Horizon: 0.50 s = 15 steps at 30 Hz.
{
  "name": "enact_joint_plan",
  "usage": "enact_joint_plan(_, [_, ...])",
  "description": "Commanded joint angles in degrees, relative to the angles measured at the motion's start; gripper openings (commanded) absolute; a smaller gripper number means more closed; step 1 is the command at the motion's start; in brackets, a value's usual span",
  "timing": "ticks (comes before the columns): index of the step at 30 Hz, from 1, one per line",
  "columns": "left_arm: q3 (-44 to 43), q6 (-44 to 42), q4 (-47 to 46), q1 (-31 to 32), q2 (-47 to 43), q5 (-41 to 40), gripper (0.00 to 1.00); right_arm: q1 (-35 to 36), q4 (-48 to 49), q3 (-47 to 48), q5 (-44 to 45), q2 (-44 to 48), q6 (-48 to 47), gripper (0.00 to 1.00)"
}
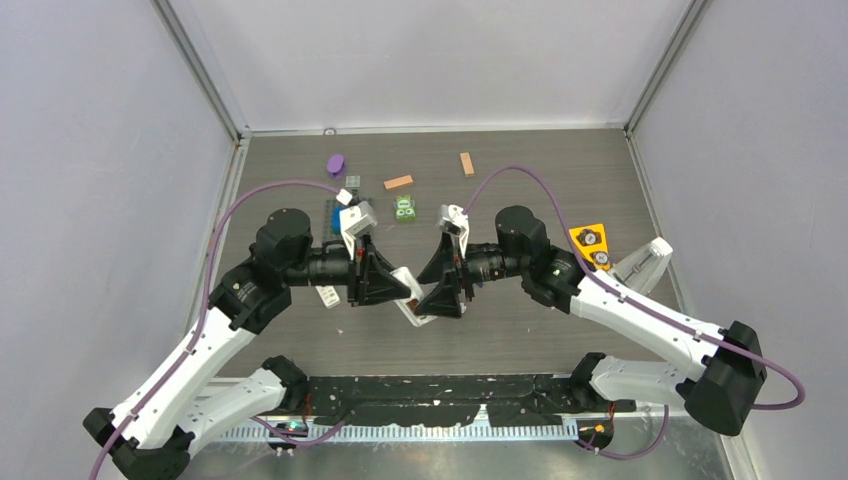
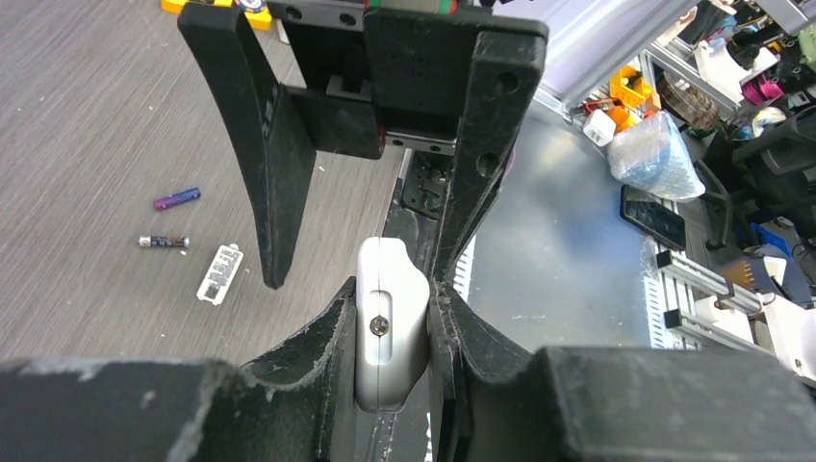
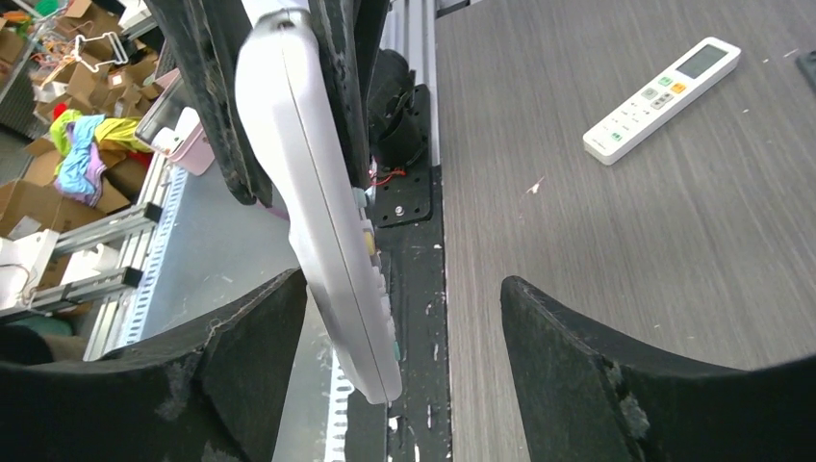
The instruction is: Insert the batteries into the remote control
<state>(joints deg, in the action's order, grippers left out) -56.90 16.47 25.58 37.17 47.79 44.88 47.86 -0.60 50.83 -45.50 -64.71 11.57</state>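
Left claw (image 2: 393, 306): clenched on remote (image 2: 390, 332), raised above table (image 2: 96, 115).
Right claw (image 3: 404, 289): released, straddling remote's end.
Purple battery (image 2: 177, 198), dark battery (image 2: 164, 242): on table, apart from remote.

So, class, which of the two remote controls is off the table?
The white remote clamped in the left end effector; the other remote lies flat on the table.

Grey, fine wood-grain laminate tabletop (image 1: 520, 330). Plain white plastic remote control (image 2: 390, 327), silver screw head. Slim purple metallic battery (image 2: 177, 198); slim dark battery (image 2: 164, 242), pale banded ends. Second white slab remote (image 3: 662, 99), green and orange buttons. Orange-tan rectangular blocks (image 1: 398, 182). Yellow triangular card (image 1: 590, 243), dark round marks.
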Motion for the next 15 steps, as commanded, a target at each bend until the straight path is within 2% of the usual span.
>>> enact_joint_plan(1, [-2.7, 0.2, -2.2, 0.1, 0.1, 2.3, 0.0, 0.4, 2.1, 1.4, -4.1, -0.6, 0.2, 0.73])
enact_joint_plan(2, [-2.9, 0.6, -2.4, 0.0, 0.1, 2.2, 0.0, 0.5, 2.5, 1.2, -4.3, -0.9, 0.5, 0.7])
enact_joint_plan(5, [-2.8, 2.7, -4.7, -0.3, -0.3, 2.1, 0.02, 0.4, 4.2, 1.4, -3.8, -1.7, 3.4, 0.49])
enact_joint_plan(8, [-2.2, 7.1, -10.7, -0.5, -0.8, 1.4, 0.15, 0.4, 5.4, 1.6, -1.9, -2.2, 6.1, 0.34])
enact_joint_plan(15, [0.9, 18.2, -22.2, -0.6, -2.3, -6.3, 0.37, -0.6, 16.5, -0.5, 2.6, -0.7, 16.1, 0.16])
